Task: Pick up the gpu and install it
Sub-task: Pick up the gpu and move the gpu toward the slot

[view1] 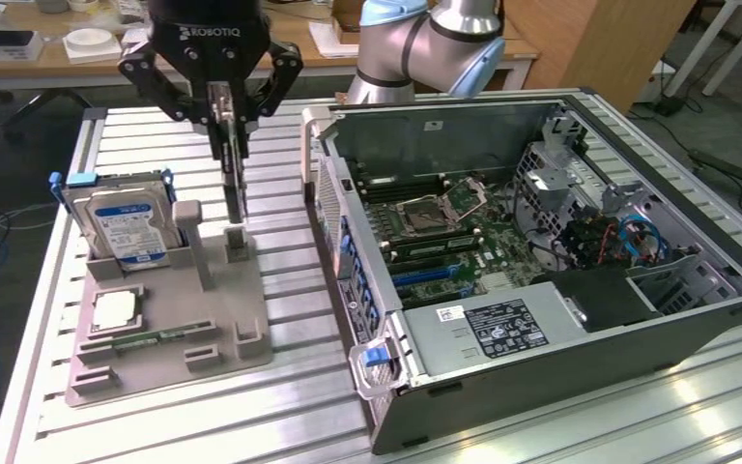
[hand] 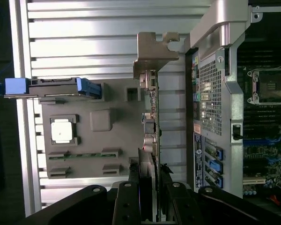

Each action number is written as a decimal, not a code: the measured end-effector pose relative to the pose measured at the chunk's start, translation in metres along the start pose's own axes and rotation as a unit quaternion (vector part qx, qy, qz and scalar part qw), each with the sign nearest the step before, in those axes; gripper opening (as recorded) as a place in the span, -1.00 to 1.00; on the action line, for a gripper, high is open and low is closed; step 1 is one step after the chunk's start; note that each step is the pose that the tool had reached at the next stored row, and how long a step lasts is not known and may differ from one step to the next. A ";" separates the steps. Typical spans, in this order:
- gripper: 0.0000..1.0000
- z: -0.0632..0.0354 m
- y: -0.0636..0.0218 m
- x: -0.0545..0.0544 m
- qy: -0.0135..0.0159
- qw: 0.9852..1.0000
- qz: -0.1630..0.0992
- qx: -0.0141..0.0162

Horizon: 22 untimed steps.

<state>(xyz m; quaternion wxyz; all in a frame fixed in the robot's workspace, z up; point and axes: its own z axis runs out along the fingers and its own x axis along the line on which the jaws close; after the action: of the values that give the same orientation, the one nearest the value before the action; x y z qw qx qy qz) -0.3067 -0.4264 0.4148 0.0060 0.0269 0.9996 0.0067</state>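
**GPU gripped, right at the stand**

My pincer (view1: 227,121) is clenched on the gpu (view1: 235,188). The card hangs upright and edge-on, its lower end right at the slotted post of the grey parts stand (view1: 236,324). I cannot tell whether it is clear of the slot. I judge this the pick-up step, with the install not begun. The open computer case (view1: 680,329) sits just beside the stand, and reaching it calls for a straight, untilted lift.

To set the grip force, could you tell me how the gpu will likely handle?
Likely stiff: the gpu hangs straight below the gripper. Probably light, being so thin. Possibly fragile: small parts line its board.
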 end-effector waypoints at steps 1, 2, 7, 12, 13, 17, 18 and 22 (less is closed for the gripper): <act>-0.45 0.0000 0.0001 -0.002 0.000 1.000 0.000 0.000; -0.45 0.0000 0.0002 -0.004 0.000 1.000 0.000 0.000; -0.45 0.0001 0.0007 -0.014 0.000 1.000 0.000 0.000; -0.45 -0.0064 0.0012 -0.016 0.000 1.000 0.000 0.000; -0.45 -0.0075 0.0012 -0.016 0.000 1.000 0.000 0.000; -0.45 -0.0094 0.0015 -0.020 0.000 1.000 0.000 0.000; -0.45 -0.0095 0.0016 -0.022 0.000 1.000 0.000 0.000; -0.45 -0.0093 0.0021 -0.033 0.000 1.000 0.000 0.000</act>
<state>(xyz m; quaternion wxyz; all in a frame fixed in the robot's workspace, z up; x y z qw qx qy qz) -0.2743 -0.4261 0.4245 0.0057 0.0269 0.9996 0.0069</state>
